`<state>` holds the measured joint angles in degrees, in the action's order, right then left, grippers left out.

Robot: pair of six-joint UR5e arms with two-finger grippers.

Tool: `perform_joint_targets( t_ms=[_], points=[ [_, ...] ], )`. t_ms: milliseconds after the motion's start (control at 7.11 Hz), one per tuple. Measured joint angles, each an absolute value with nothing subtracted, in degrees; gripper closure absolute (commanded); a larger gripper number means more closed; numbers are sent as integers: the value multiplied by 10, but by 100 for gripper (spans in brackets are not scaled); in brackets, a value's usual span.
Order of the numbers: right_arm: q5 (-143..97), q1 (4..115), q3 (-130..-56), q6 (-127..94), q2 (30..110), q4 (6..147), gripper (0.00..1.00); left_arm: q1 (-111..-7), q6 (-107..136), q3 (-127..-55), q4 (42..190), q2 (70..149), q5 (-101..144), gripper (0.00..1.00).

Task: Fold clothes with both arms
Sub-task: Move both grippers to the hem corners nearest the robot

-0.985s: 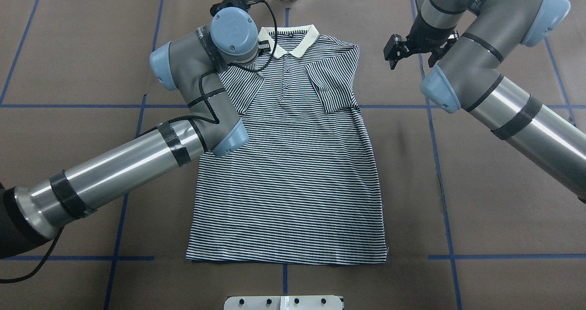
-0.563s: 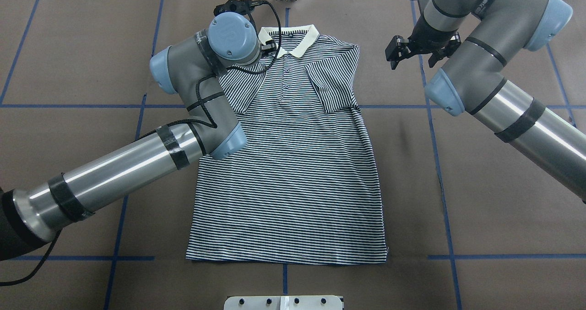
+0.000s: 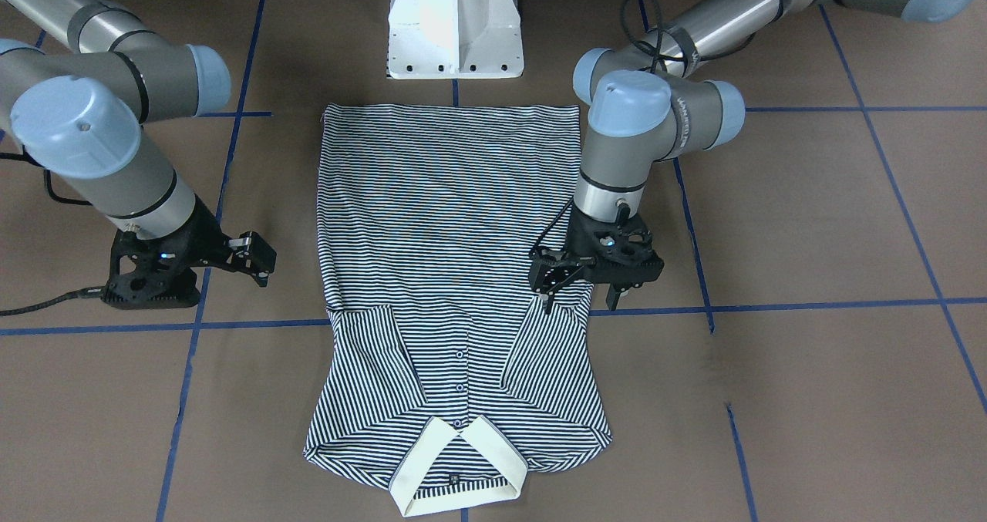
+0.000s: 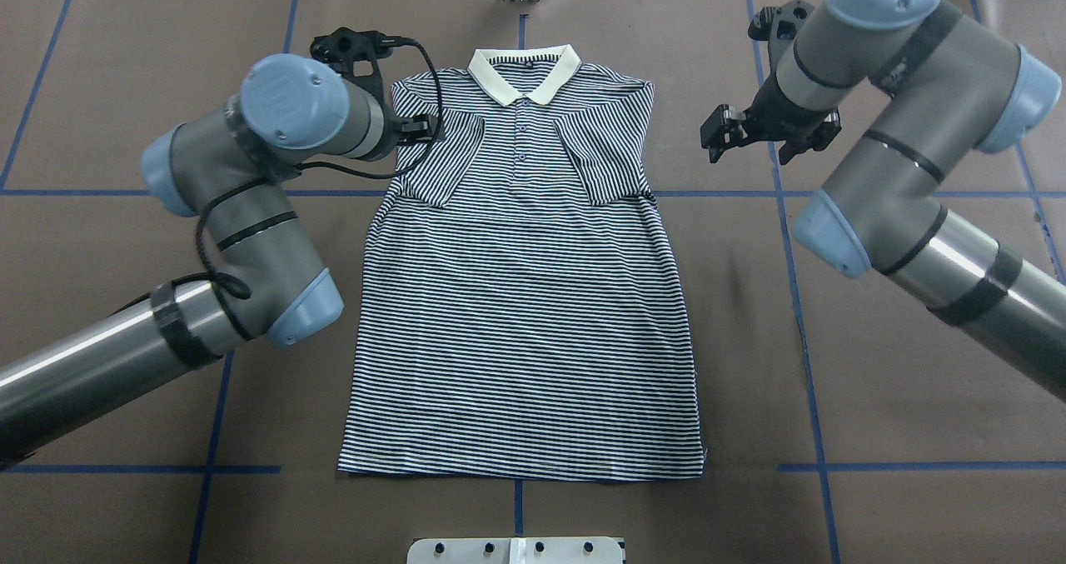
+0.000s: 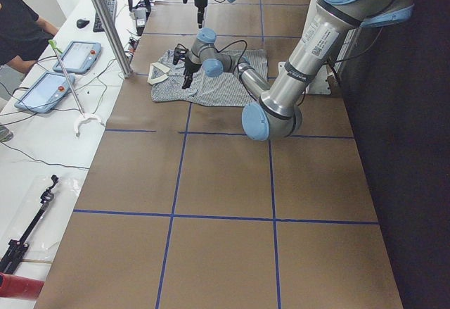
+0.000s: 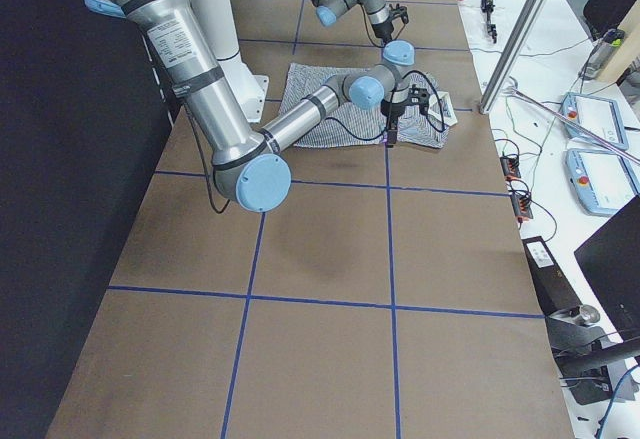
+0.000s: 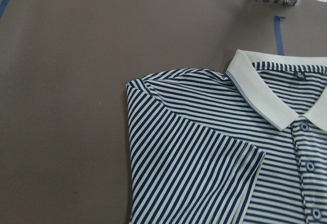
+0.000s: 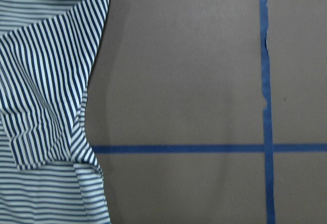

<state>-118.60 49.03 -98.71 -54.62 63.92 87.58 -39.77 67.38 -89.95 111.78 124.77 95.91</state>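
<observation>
striped polo shirt [image 4: 525, 314] flat, face up, mid-table [image 4: 833, 339], sleeves [image 4: 604, 160] already turned in over the chest; i judge the body folds are left. left gripper [image 3: 581, 300], over the shirt's edge, and right gripper [image 4: 749, 146], just beside it, both have fingers spread, empty.

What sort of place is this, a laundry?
Probably a robotics lab: a grey jointed metal left arm and right arm over a brown table gridded with blue tape, and control tablets on a white side bench.
</observation>
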Motion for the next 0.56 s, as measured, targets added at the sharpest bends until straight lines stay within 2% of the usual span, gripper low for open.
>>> perform_joint_targets(
  t_ms=[281,563],
  points=[
    [-1125,390,-1112,-655,723,871,0,-398,660,-1059,1100,1128,1008,1],
    [-1049,268,-1176,-774,774,827,0,-397,662,-1160,1094,1052,1021,1]
  ],
)
